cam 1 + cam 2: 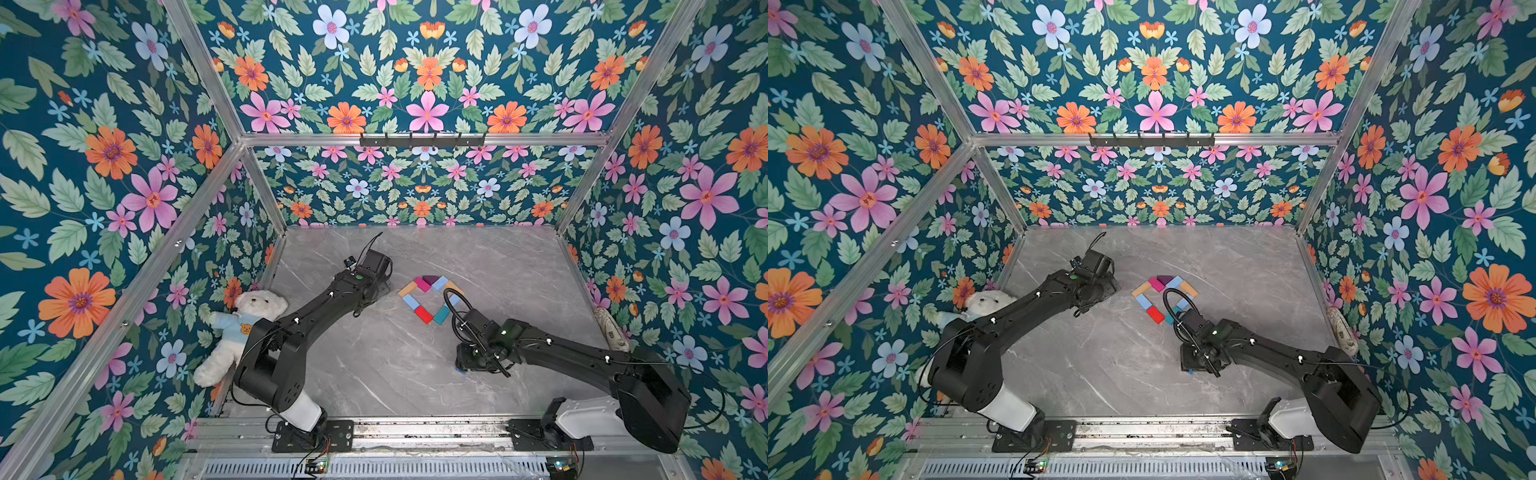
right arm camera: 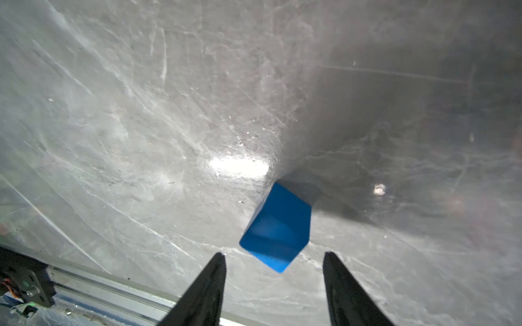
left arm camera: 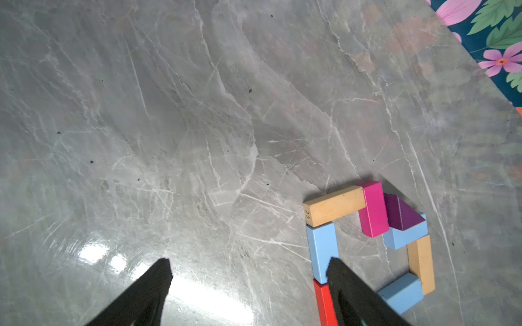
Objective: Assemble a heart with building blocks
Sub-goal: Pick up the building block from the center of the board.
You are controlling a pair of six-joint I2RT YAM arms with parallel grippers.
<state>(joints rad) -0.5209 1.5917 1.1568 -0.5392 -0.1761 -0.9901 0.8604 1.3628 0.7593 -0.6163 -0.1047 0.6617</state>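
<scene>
- Left gripper (image 3: 250, 264): spread wide, empty, over table (image 3: 169, 127).
- Heart (image 3: 372, 209): ahead and off to one side of left gripper, one fingertip overlapping its light blue brick (image 3: 322, 248) in the wrist view; contact unclear.
- Right gripper (image 2: 274, 254): parted, gripping nothing.
- Blue block: on table just ahead of right fingertips, corner-on, near corner between them, untouched.
- In both top views, heart beyond right gripper, apart from blue block.
</scene>
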